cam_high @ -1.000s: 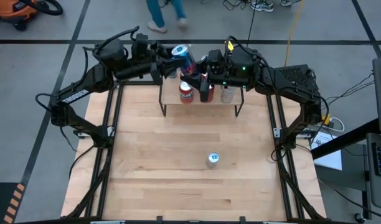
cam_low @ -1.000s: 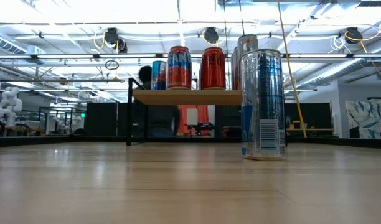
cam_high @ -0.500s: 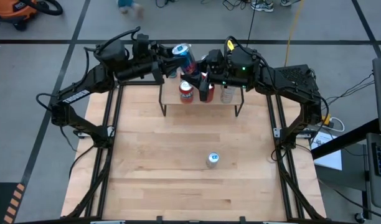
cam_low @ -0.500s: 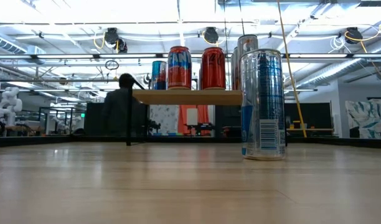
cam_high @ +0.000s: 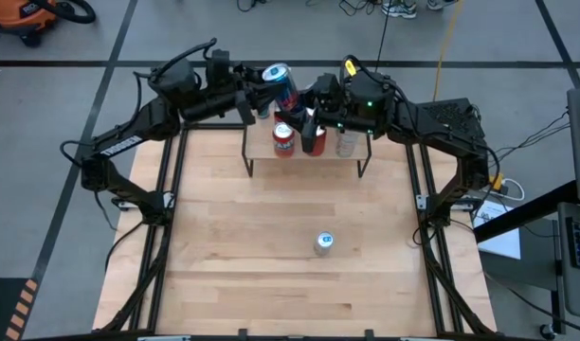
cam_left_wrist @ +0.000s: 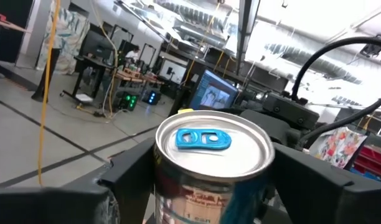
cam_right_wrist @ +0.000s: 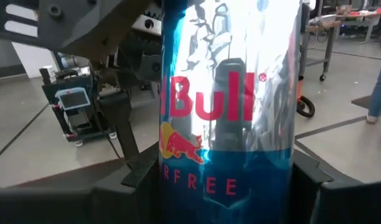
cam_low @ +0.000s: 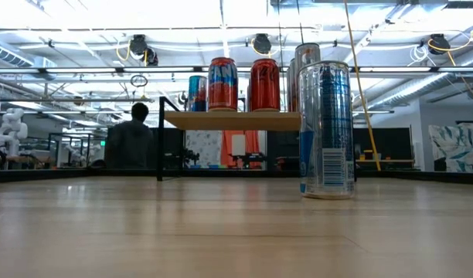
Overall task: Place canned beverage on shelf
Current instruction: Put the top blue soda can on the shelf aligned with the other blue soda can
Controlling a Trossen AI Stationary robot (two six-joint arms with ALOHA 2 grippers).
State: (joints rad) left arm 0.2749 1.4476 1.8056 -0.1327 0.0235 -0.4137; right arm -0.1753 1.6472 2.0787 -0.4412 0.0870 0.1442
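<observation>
While both pincers meet behind the small wooden-topped shelf on black legs (cam_high: 304, 150), the left pincer (cam_high: 262, 93) pinches a tall blue-and-silver beverage can (cam_high: 280, 87), and the right pincer (cam_high: 307, 114) clasps the same can's side. Just below them, a red can (cam_high: 283, 139), a dark can (cam_high: 315, 138) and a silvery can (cam_high: 346, 142) stand on the shelf. Well away, another blue-and-silver can (cam_high: 323, 243) stands alone on the light wooden desk (cam_high: 224, 256).
</observation>
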